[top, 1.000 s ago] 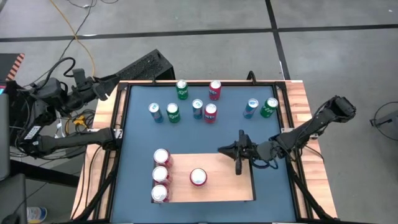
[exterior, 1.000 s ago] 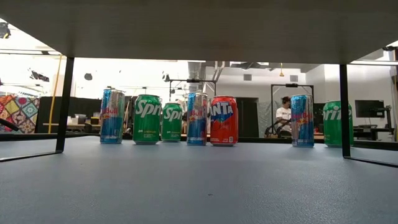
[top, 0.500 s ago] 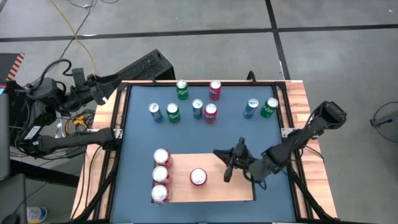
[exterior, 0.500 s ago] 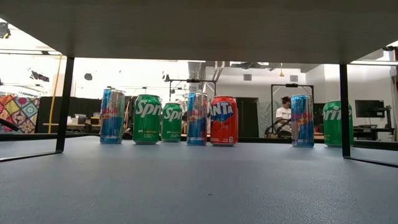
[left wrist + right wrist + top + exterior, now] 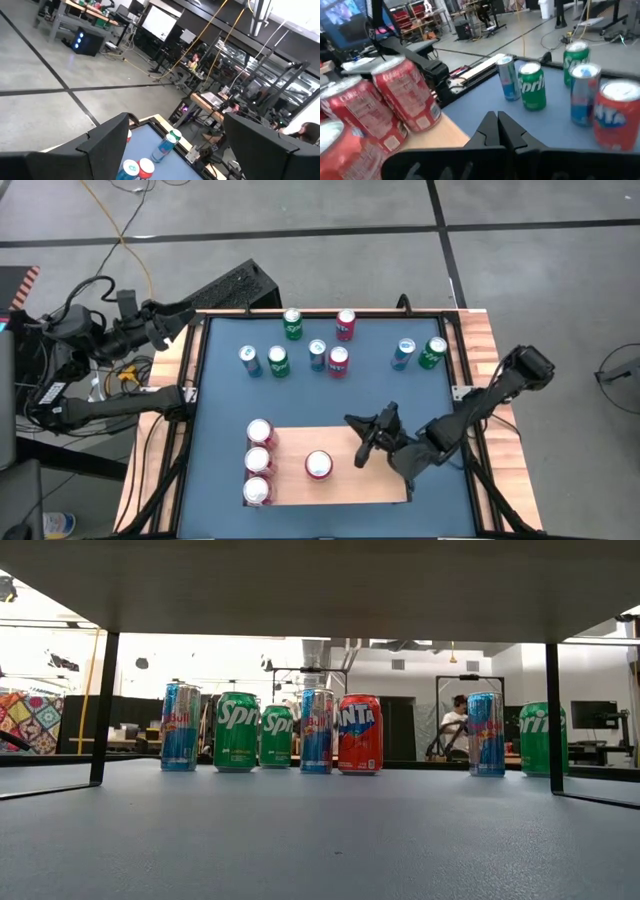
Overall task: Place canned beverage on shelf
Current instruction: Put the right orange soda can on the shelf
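R gripper (image 5: 360,448) shut tight, fingers (image 5: 498,131) pressed together, holding nothing; hovers over the shelf (image 5: 380,485), just R of the lone red can (image 5: 319,465) on it. R arm reaches in from table's R edge, bent low at the elbow, wrist angled toward table centre. L gripper (image 5: 185,315) jaws spread wide, empty, off the table's far L corner; L arm pulled back there. Shelf lies flat at the near side of the blue table (image 5: 220,400), w/ three red cans (image 5: 258,461) in a column on its L end. Eight more cans (image 5: 318,354) stand on the mat at the far side.
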